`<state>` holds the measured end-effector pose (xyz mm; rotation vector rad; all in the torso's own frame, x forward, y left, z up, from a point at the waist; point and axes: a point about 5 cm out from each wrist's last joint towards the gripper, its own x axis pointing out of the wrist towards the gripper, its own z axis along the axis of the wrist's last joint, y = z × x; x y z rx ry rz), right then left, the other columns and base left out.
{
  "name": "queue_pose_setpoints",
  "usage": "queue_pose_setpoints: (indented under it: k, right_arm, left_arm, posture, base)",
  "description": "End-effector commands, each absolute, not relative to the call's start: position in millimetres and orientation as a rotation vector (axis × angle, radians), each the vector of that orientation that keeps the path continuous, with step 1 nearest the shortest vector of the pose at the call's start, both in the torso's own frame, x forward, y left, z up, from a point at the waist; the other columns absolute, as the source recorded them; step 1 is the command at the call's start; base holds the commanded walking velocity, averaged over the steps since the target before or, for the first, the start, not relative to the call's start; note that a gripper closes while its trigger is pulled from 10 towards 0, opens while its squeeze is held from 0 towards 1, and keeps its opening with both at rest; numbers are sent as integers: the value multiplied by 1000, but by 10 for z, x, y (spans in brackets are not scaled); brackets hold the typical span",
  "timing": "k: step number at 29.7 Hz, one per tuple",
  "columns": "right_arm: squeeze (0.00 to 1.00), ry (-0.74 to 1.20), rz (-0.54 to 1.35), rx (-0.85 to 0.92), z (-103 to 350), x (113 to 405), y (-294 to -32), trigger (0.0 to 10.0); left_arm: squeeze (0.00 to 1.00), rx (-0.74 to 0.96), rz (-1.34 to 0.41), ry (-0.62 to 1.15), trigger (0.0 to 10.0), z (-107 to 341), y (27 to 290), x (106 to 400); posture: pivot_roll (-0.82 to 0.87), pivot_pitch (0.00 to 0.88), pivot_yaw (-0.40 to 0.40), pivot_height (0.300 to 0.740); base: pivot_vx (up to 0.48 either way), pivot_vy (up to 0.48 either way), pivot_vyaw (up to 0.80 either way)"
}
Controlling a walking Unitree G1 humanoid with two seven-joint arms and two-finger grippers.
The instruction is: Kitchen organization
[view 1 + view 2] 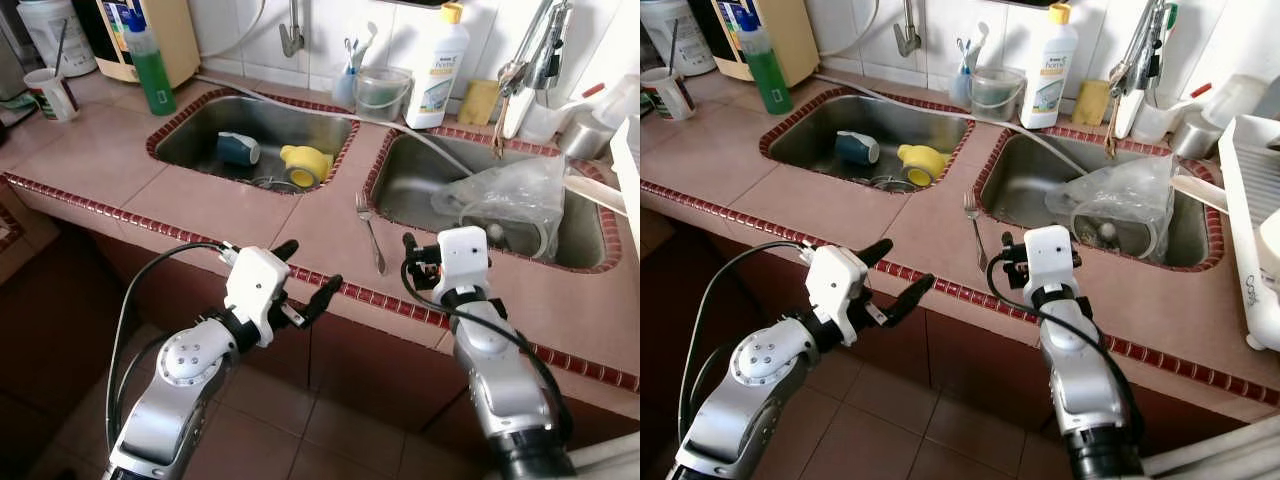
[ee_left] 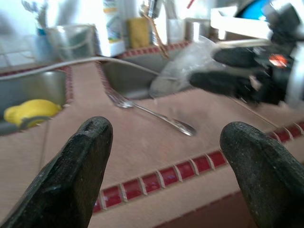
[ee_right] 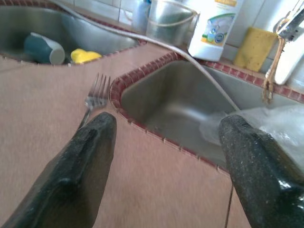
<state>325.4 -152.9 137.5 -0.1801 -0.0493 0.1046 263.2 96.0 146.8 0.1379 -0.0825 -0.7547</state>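
A metal fork (image 1: pixel 369 230) lies on the pink tiled counter (image 1: pixel 250 205) between two steel sinks. In the left sink (image 1: pixel 190 135) lie a teal cup (image 1: pixel 238 149) and a yellow cup (image 1: pixel 305 164). A crumpled clear plastic bag (image 1: pixel 510 205) sits in the right sink (image 1: pixel 410 190). My left gripper (image 1: pixel 312 264) is open, hanging just in front of the counter's red-tiled edge, left of the fork. My right gripper (image 3: pixel 168 121) is open above the counter, with the fork's handle passing just beside one finger and nothing between the fingers.
Along the back stand a green soap bottle (image 1: pixel 150 65), a white detergent bottle (image 1: pixel 437 70), a clear container (image 1: pixel 382 92) and a yellow sponge (image 1: pixel 480 100). A mug (image 1: pixel 50 93) sits far left and a white dish rack (image 1: pixel 1255 200) far right. A hose crosses the counter.
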Motion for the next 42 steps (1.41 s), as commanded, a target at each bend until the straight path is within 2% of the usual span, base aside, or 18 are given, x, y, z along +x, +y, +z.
queue_pose_setpoints:
  k: [1, 9, 19, 34, 42]
  right_arm:
    - [0, -38, 127, -151, 1408, 3314, -1552, 10000]
    - [0, -51, 192, -86, 1591, 3511, -1537, 10000]
    - [0, 32, 298, -136, 1598, 3763, -1437, 10000]
    - [0, -27, 473, -89, 1811, 3903, -1120, 10000]
    - [0, 4, 458, -36, 1794, 3933, -1059, 10000]
  left_arm:
    - [0, 163, -767, -73, 10000, 1461, 935, 2611]
    - [0, 164, -765, -68, 10000, 1485, 932, 2598]
    - [0, 148, -750, -64, 10000, 1512, 923, 2561]
    - [0, 125, -718, -82, 10000, 1560, 879, 2566]
    - [0, 120, -703, -90, 10000, 1575, 883, 2585]
  posture:
    - [-113, 154, -12, 740]
    - [-105, 191, -14, 740]
    - [-81, 220, -26, 740]
    - [-67, 212, -53, 740]
    - [-60, 200, -59, 740]
  base:
    - [0, 0, 0]
    - [0, 0, 0]
    - [0, 0, 0]
    - [0, 0, 0]
    - [0, 0, 0]
